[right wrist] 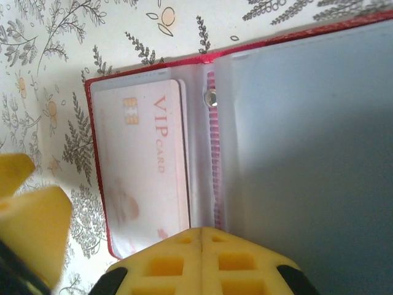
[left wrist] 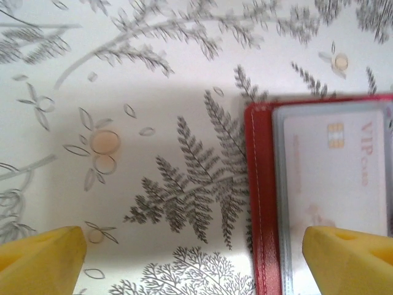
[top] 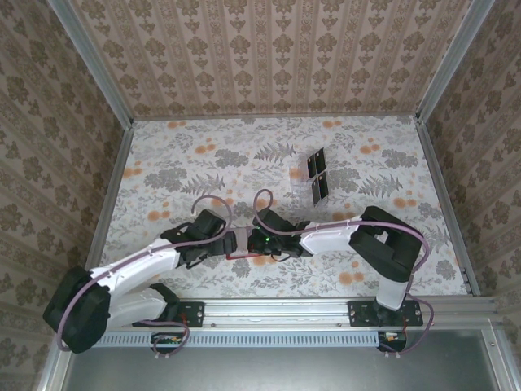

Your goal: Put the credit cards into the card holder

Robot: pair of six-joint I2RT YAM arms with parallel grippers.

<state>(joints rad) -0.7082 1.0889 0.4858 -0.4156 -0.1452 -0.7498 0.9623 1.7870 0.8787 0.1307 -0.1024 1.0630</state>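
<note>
open card holder [left wrist: 261,196] lies below both grippers: your left gripper [left wrist: 196,258] spread wide, its right finger [left wrist: 347,255] over one page; right gripper [right wrist: 202,252] pinched shut over the fold (gripping it, it seems). dark credit cards [top: 317,175] sit well ahead; pin the pages flat, then fetch one.

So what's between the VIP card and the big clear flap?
A silver snap and the red spine, in the right wrist view.
</note>
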